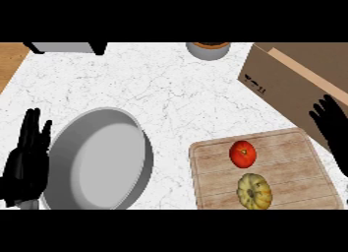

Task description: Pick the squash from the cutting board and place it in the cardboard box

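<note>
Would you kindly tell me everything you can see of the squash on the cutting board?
The squat, ribbed, yellow-green squash lies on the pale wooden cutting board, near its front edge, darker centre facing up. The round red tomato sits just beyond it, apart by a narrow gap. Nothing else touches it.
</note>
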Controlling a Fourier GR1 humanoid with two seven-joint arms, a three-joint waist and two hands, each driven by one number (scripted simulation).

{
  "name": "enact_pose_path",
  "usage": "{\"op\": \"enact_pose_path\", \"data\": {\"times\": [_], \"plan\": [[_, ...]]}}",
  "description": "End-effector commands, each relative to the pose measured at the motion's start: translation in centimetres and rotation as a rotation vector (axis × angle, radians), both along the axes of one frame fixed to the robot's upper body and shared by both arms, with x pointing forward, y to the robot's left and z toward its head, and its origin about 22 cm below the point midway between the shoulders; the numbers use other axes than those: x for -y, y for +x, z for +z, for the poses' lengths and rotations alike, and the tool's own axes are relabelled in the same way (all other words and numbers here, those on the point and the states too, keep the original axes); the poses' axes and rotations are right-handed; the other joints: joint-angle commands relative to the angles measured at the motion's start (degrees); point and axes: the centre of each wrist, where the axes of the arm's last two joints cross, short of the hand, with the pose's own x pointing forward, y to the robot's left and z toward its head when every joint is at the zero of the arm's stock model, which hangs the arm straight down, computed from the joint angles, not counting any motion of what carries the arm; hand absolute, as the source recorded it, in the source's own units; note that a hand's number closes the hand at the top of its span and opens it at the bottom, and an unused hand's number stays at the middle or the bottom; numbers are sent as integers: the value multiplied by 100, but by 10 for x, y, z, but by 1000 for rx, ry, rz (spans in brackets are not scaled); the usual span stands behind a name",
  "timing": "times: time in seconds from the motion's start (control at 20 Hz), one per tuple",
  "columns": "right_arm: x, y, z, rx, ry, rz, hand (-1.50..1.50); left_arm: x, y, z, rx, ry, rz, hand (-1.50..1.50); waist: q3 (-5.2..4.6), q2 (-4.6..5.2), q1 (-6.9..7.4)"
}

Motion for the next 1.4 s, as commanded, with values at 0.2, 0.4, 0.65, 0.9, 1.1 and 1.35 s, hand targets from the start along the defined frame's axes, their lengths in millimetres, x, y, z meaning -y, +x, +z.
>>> {"op": "enact_pose_path", "data": {"times": [0.2, 0.4, 0.65, 0.9, 1.1, 1.35], "plan": [[-66, 7, 77, 192, -604, 355, -150, -21, 7, 19, -111, 88, -116, 0, -101, 27, -118], [-78, 2, 148, 691, -875, 240, -150, -23, 2, 11, -218, 55, -168, 0, -81, -64, -388], [-130, -59, 131, 807, -977, 503, -150, -32, 11, 33, -222, 45, -175, 0, -58, -24, -433], [-138, -81, 140, 582, -1365, 555, -150, -21, 7, 24, -230, 33, -183, 0, -93, -33, -373], [-135, -88, 140, 395, -1706, 531, -150, -34, 13, 34, -236, 57, -170, 0, -106, -43, -397], [-153, -103, 126, 170, -1925, 538, -150, -30, 15, 34, -224, 58, -217, 0, -117, 6, -225]]}}
